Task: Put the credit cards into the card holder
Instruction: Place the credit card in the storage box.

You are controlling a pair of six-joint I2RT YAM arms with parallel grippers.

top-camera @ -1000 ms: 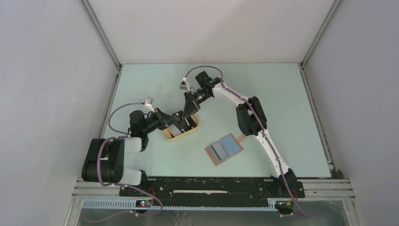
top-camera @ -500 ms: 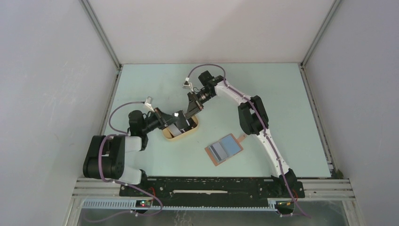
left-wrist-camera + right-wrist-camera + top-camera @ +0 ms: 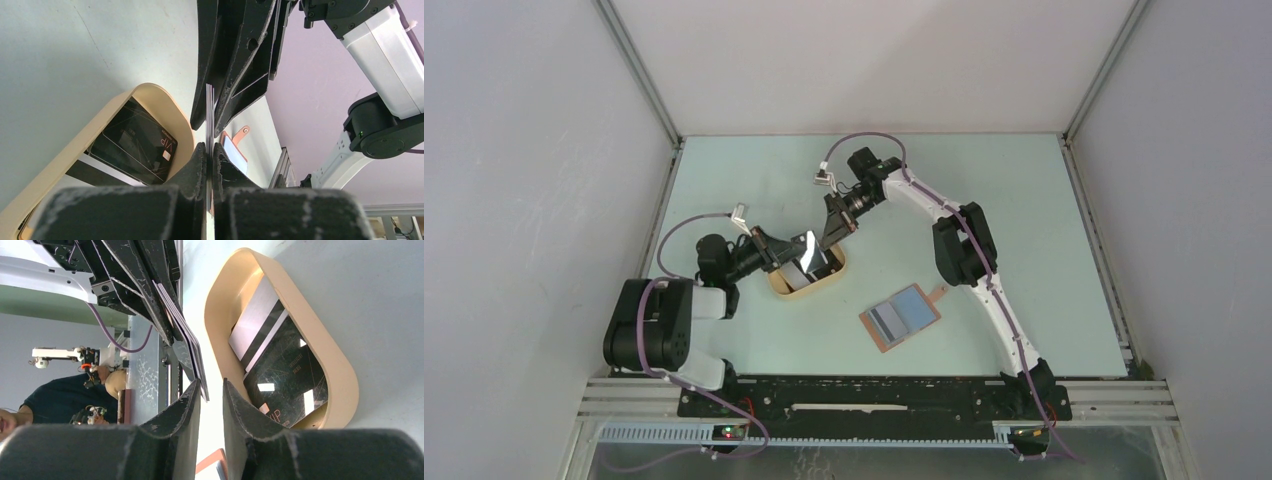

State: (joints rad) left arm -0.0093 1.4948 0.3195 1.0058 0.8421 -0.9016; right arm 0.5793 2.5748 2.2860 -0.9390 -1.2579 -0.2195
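Fingers [image 3: 194,172] of the left gripper [image 3: 209,150] pinch a thin stack of credit cards [image 3: 210,112] edge-on above the tan tray [image 3: 152,90], likely for a handover. The right gripper [image 3: 211,387] straddles its free end, fingers slightly apart, while the card holder [image 3: 901,317] lies open to the tray's right.

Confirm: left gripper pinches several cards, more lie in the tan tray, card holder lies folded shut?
No: the card holder lies open, blue pockets up, per the top view. The left gripper does pinch cards, with more cards in the tan tray.
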